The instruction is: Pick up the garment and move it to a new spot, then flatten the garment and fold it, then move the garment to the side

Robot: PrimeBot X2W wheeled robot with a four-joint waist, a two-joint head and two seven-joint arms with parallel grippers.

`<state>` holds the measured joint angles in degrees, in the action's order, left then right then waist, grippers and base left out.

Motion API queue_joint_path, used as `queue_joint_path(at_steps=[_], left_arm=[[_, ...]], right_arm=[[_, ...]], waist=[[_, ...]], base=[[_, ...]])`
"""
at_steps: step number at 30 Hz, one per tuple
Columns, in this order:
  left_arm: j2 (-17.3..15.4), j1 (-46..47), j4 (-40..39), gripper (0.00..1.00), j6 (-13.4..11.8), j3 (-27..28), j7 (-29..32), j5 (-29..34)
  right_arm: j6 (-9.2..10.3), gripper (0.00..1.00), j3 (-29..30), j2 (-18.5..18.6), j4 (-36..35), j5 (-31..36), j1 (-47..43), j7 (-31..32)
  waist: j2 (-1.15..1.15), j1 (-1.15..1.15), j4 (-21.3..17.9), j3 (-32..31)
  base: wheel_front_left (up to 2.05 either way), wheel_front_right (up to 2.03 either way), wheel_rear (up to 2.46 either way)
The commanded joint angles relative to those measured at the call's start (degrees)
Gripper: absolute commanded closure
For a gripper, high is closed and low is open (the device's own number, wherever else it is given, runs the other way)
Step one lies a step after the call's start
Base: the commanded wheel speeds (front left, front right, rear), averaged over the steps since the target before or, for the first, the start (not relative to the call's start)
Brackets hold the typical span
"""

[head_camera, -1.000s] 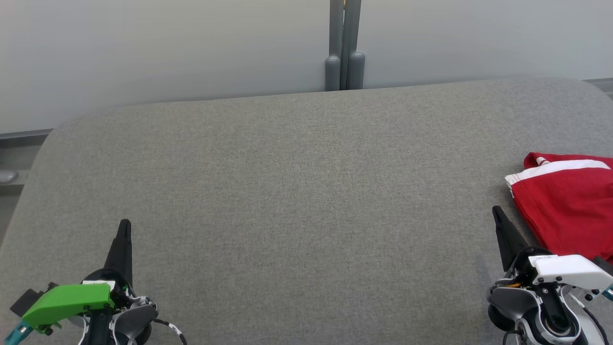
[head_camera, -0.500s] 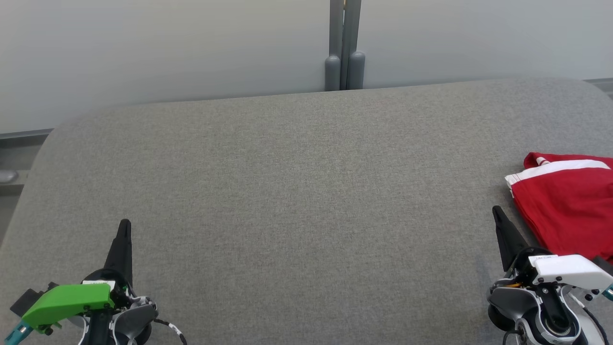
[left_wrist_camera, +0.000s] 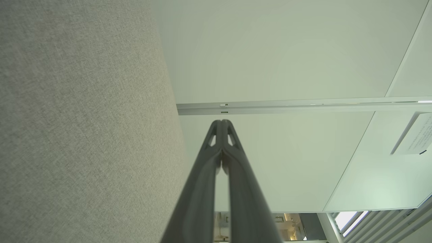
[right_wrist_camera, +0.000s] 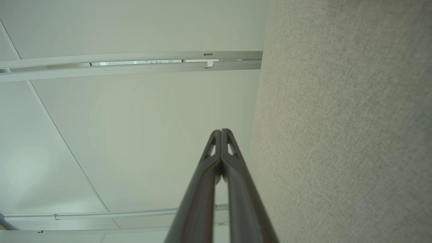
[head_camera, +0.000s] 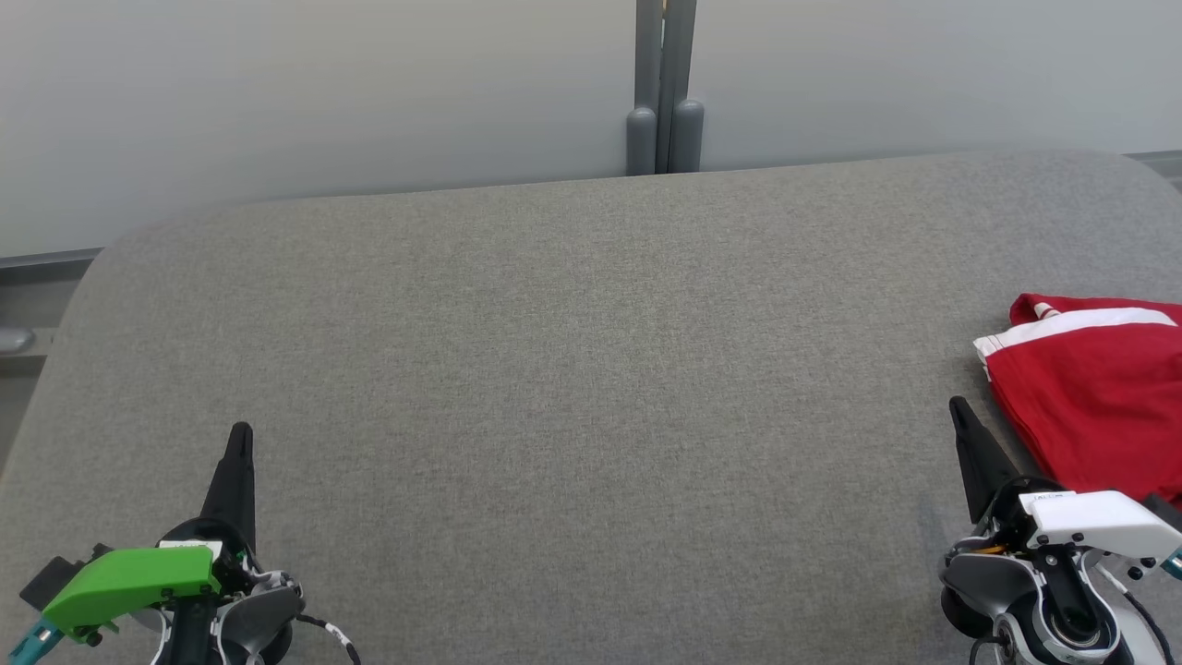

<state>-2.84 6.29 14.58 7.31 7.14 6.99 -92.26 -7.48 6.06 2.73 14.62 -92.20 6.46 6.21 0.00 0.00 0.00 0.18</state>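
My right gripper (head_camera: 958, 408), closed on nothing, is much nearer to the red garment (head_camera: 1099, 406), which lies just to its right and slightly ahead, than my left gripper (head_camera: 241, 434), closed and empty too.

left claw (head_camera: 242, 432) green-capped, right claw (head_camera: 958, 406) white-capped, both dark, tapered

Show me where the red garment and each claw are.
Red garment (head_camera: 1094, 406): head view, middle of the red cloth.
Left claw (head_camera: 241, 434): head view, shut fingertips.
Right claw (head_camera: 958, 408): head view, shut fingertips.
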Motion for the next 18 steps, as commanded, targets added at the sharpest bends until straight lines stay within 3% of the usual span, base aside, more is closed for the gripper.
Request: queue_joint_path(at_steps=[1, 18], left_arm=[[-0.03, 0.73, -0.27, 1.00, 0.33, 0.07, 0.12, -0.08], [-0.03, 0.73, -0.27, 1.00, 0.33, 0.06, 0.11, -0.08]], right_arm=[[-0.02, 1.00, -0.09, 0.29, -0.13, -0.40, 0.65, 0.10], [-0.02, 1.00, -0.09, 0.28, -0.13, -0.40, 0.64, 0.10]], waist=[[0.00, 0.00, 0.00, 0.00], [0.00, 0.00, 0.00, 0.00]], base=[[0.00, 0.00, 0.00], [0.00, 0.00, 0.00]])
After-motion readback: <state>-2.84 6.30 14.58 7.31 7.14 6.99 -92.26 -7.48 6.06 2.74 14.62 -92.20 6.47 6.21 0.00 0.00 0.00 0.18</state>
